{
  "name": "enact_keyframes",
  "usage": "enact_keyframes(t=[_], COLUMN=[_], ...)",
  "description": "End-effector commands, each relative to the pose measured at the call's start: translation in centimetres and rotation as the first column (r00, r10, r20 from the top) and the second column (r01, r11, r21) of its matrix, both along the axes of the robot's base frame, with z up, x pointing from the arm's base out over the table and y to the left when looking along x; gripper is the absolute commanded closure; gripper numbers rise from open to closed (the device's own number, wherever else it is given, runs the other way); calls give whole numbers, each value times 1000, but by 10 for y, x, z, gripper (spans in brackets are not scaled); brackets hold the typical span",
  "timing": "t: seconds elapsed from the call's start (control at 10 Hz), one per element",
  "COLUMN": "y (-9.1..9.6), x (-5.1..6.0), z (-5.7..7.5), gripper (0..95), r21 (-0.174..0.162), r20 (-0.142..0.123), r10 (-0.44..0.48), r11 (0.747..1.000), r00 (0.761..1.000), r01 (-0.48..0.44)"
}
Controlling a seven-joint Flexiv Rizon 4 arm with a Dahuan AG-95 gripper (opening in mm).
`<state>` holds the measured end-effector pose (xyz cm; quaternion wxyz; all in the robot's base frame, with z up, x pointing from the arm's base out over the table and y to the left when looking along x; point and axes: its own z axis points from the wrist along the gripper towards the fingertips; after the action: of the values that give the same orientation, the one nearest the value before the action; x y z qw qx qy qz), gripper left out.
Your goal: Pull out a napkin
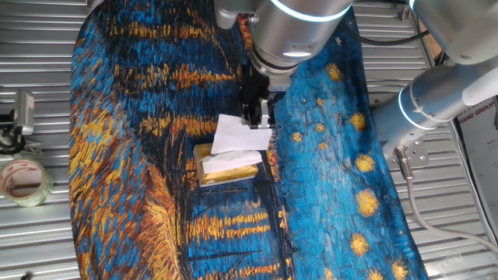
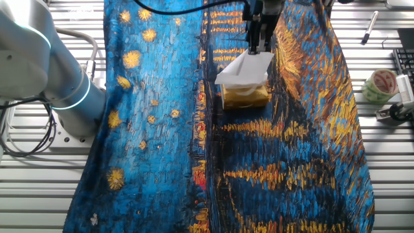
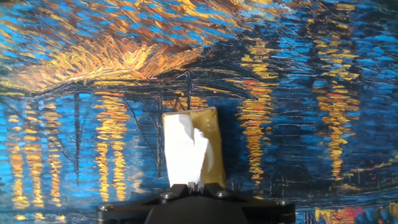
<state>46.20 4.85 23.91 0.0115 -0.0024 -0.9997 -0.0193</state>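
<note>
jaws of our gripper (image 1: 257, 118) look pinched on the napkin's (image 1: 237, 134) upper edge. we see the sheet hanging straight down from them above the gold box (image 1: 227, 171) directly below, so the pull runs upward.

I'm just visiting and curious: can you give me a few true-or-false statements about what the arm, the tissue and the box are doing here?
1. The gripper is pinching the napkin. True.
2. The gold box lies on bare metal. False: it sits on the painted cloth.
3. The napkin is fully clear of the box. True: its lower end hangs free of the opening.
4. A roll of tape lies off the cloth. True.
</note>
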Motion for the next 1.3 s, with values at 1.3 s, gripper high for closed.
enact_keyframes(t=[1.3], y=[-36], x=[-4], z=[-9], gripper=[950], r21=[52], r20=[22], r10=[52], r11=[997], r00=[998], r01=[-53])
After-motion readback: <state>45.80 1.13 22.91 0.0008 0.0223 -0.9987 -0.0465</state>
